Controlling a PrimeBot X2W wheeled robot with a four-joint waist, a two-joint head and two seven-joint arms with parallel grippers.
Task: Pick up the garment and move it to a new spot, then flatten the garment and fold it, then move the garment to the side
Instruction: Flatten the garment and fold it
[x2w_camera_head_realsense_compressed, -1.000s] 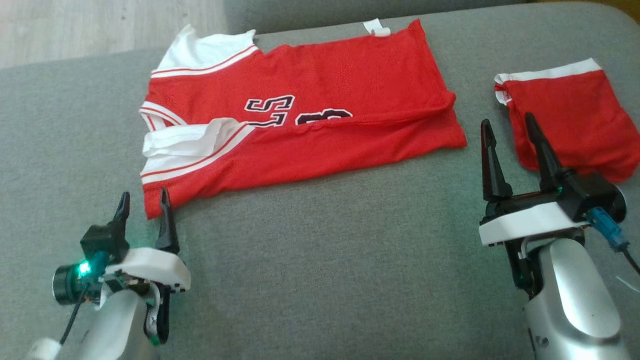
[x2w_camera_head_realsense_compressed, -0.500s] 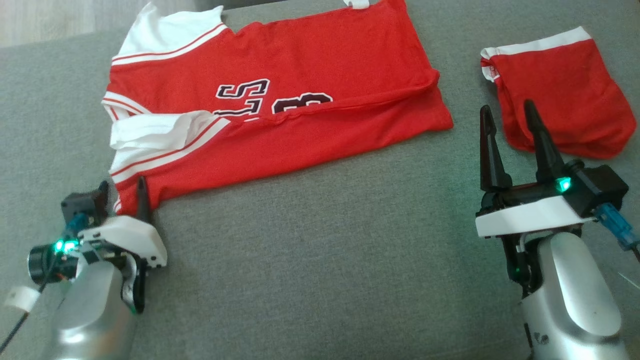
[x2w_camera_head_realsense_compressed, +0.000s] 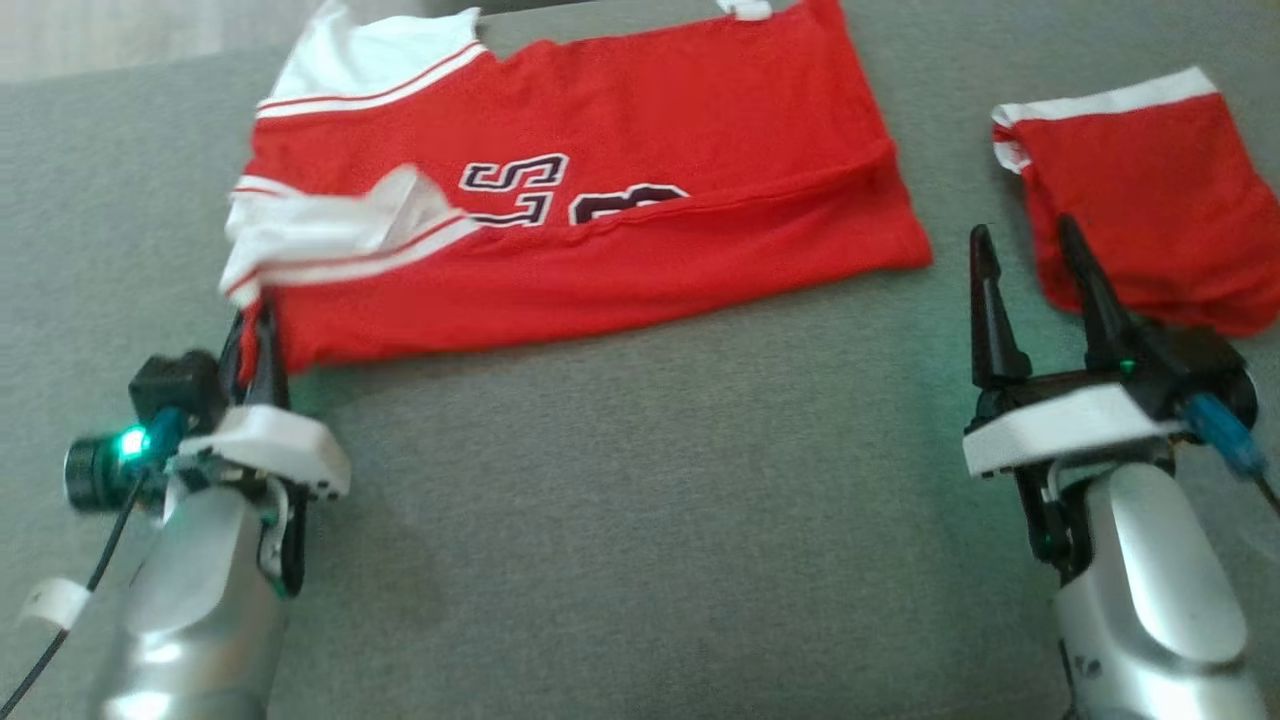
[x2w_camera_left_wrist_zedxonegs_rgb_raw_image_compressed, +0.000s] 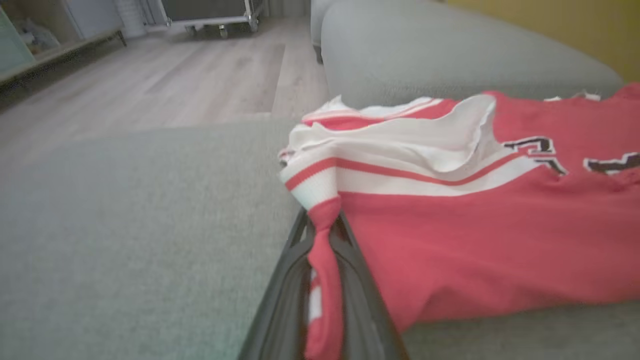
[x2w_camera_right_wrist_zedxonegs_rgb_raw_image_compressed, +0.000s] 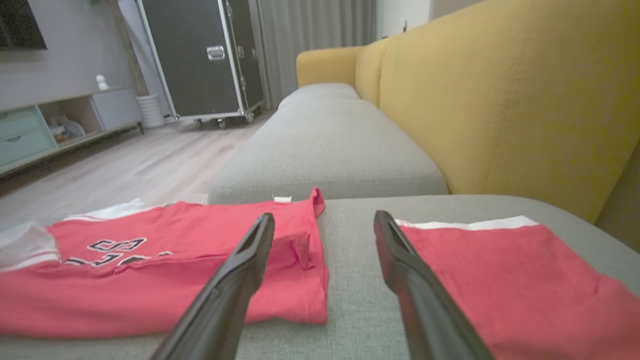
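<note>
**Mia:** Where is the red shirt (x2w_camera_head_realsense_compressed: 600, 230)?

**Tom:** It lies on the grey cushion (x2w_camera_head_realsense_compressed: 640, 500), along the far edge and more to the left side. It has white bands and dark number shapes on it. One long side is folded over the middle.

**Mia:** What is the left pincer (x2w_camera_head_realsense_compressed: 252, 330) doing?

**Tom:** It is pinching the shirt's near left corner. In the left wrist view a strip of red and white cloth is squeezed between the two dark fingers (x2w_camera_left_wrist_zedxonegs_rgb_raw_image_compressed: 360, 280). That corner is pulled up a little off the cushion.

**Mia:** And the right pincer (x2w_camera_head_realsense_compressed: 1024, 228)?

**Tom:** Its fingers are spread wide, with nothing between them. It is over the cushion's right side, between the shirt and the red shorts (x2w_camera_head_realsense_compressed: 1140, 210).

**Mia:** Where are the shorts?

**Tom:** Near the far right corner, apart from the shirt. They have a white band on the far edge. One finger tip is in front of their near left edge, but I can't tell if it touches.
</note>
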